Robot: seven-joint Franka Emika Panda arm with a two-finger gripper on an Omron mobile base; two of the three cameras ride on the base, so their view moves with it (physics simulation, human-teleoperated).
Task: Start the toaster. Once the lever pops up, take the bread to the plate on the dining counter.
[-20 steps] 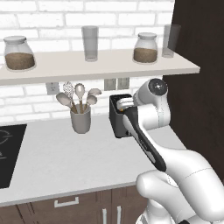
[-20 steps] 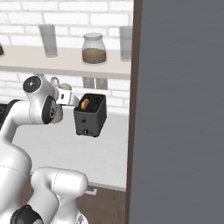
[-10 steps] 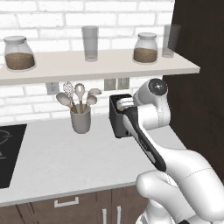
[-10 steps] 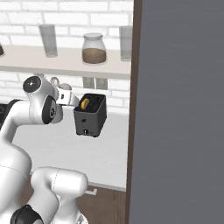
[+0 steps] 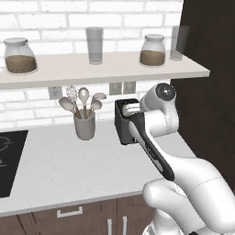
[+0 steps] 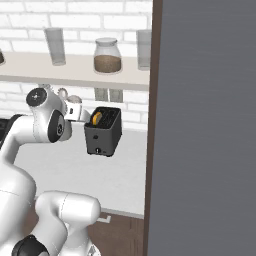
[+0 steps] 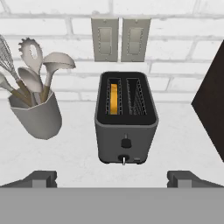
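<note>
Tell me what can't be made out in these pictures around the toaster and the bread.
- Bread: only its orange top edge shows in the toaster's left slot in the hand view; the rest is hidden inside.
- Toaster, left base view: the arm covers most of it.
- Gripper: only the fingertips show, wide apart.
- Toaster lever: too small to judge its position.

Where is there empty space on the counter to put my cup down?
The widest bare patch of grey counter runs from the black cooktop toward the toaster, in front of the utensil cup. It is tight between the toaster and the dark cabinet wall.
</note>
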